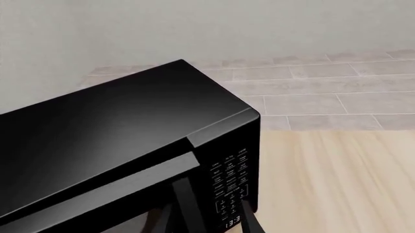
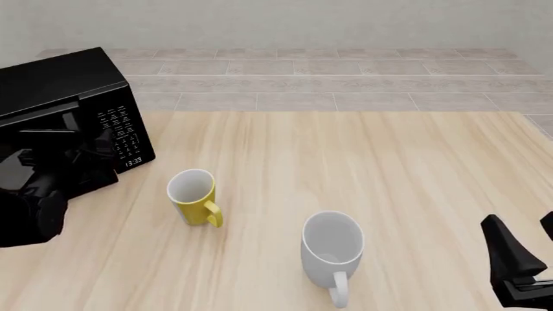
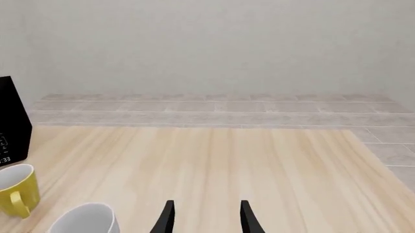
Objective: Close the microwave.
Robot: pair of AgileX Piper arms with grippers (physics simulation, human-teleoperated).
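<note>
The big shiny black microwave (image 2: 65,116) is looking almost shut. The left gripper (image 2: 90,146) is pressing its door; jaws unclear. Right gripper (image 3: 205,218) jaws are sitting apart, empty.

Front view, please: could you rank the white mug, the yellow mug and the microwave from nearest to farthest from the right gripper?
1. White mug, just to the left of the right gripper.
2. Yellow mug, farther left, mid-table.
3. Microwave, far-left corner.
</note>
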